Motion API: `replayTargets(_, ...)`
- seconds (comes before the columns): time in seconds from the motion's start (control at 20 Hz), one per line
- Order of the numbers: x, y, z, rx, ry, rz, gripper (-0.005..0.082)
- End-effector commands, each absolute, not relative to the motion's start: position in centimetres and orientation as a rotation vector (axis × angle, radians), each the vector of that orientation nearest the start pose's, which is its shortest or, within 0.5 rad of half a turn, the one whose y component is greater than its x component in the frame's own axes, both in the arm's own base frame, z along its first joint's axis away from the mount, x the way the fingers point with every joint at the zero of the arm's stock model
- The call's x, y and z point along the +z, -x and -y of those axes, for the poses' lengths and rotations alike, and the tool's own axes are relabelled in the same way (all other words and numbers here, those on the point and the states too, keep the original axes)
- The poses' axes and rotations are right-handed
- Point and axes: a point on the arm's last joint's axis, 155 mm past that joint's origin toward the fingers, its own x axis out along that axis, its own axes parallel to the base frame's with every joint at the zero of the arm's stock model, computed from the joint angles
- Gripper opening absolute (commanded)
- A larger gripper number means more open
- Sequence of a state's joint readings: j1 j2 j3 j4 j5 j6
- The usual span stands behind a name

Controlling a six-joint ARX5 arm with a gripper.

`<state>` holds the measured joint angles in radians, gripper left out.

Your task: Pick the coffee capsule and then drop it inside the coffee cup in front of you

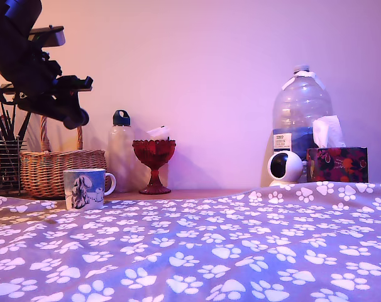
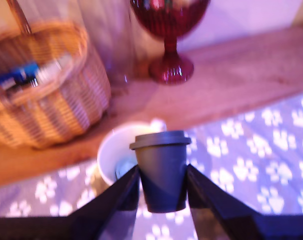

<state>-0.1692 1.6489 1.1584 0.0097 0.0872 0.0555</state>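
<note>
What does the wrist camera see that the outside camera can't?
Only the wrist view shows the grey coffee capsule pinched in the black gripper, and inside the white ceramic dog mug.

Only the exterior view shows the big clear water bottle, round white camera and dark flowered tissue box.

Both show the mug, woven wicker basket, red glass goblet and paw-print cloth.

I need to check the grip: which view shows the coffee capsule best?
The wrist view: the coffee capsule sits clamped between the gripper fingers, above the coffee cup. In the exterior view the capsule cannot be made out on the dark arm.
</note>
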Motion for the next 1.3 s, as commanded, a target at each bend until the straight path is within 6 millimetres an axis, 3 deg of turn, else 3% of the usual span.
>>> replayTargets(0.0,19.3,-50.1,10.2,-0.265,-0.073,-0.450,0.0233)
replayTargets(0.7,17.9,-57.1,8.4,-0.217,-0.060,-0.608,0.0235)
replayTargets(1.0,14.8,-59.0,8.5,-0.217,-0.057,-0.730,0.0235)
replayTargets(1.25,11.4,-59.3,8.6,-0.221,-0.055,-0.819,0.0235)
